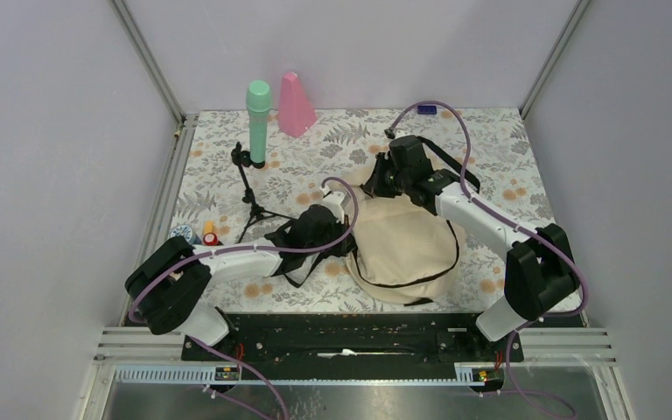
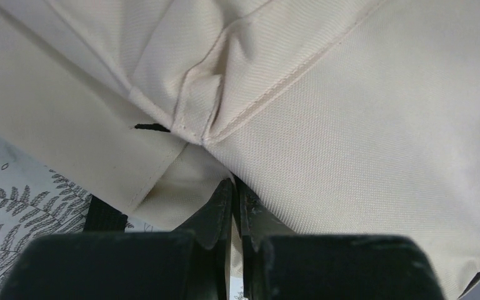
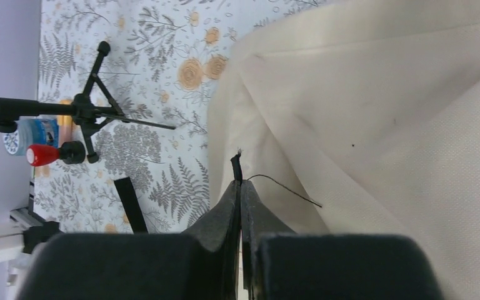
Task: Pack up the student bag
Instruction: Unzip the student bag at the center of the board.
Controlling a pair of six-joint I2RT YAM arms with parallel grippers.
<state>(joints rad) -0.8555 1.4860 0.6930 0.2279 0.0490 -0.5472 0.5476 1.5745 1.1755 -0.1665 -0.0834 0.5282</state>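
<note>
Floral table — student bag pinched between left gripper, right gripper

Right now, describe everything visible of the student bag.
The student bag is a big cream woven-fabric backpack with black trim and straps, lying slumped and creased on the floral table between the arms. The left gripper is shut on a stitched fold at its left side; the right gripper is shut on a small black tab at its far edge, where a loose black thread shows.
</note>
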